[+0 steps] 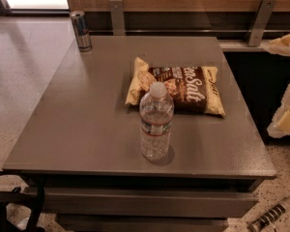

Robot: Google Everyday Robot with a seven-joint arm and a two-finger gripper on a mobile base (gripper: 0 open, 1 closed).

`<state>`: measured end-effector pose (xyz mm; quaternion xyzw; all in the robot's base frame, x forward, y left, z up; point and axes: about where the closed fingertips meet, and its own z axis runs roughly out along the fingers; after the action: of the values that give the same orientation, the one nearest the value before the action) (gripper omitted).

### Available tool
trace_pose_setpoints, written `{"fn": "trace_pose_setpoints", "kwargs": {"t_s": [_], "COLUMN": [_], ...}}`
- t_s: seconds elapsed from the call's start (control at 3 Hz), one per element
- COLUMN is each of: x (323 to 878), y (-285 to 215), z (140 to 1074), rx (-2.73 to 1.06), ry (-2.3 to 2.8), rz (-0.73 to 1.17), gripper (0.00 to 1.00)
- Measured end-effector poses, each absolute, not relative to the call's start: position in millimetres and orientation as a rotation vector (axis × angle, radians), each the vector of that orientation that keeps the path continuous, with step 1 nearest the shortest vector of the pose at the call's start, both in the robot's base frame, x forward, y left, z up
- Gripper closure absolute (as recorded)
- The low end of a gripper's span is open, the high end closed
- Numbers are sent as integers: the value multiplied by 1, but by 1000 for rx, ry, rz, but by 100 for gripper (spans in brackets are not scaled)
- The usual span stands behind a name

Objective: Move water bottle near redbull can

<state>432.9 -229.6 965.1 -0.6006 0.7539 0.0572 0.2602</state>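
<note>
The water bottle (156, 122), clear and ribbed with a white cap and a thin red-striped label, stands upright near the front middle of the grey table (77, 129). The redbull can (80, 30), slim, silver and blue, stands at the table's far left corner, well apart from the bottle. My gripper is partly in view. Only pale parts of it show at the right edge, off the table.
A brown and yellow chip bag (183, 88) lies flat just behind the bottle. A wooden wall with metal brackets (117, 16) runs behind the table. Speckled floor lies to the left. A dark chair part (9, 207) is at the bottom left.
</note>
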Motion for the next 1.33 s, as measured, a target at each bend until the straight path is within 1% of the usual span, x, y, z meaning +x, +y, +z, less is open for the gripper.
{"fn": "trace_pose_setpoints", "kwargs": {"t_s": [0.33,0.67,1.0,1.33], "x": [430,430,429,427], "y": [-219,-193,-152,-118], "z": [951,940,952,965], "rx": [-1574,-1493,-1406,-1349], "ry": [1909,1740,1556,1433], "rz": [325,522,712,848], "gripper": [0,0,0,0]}}
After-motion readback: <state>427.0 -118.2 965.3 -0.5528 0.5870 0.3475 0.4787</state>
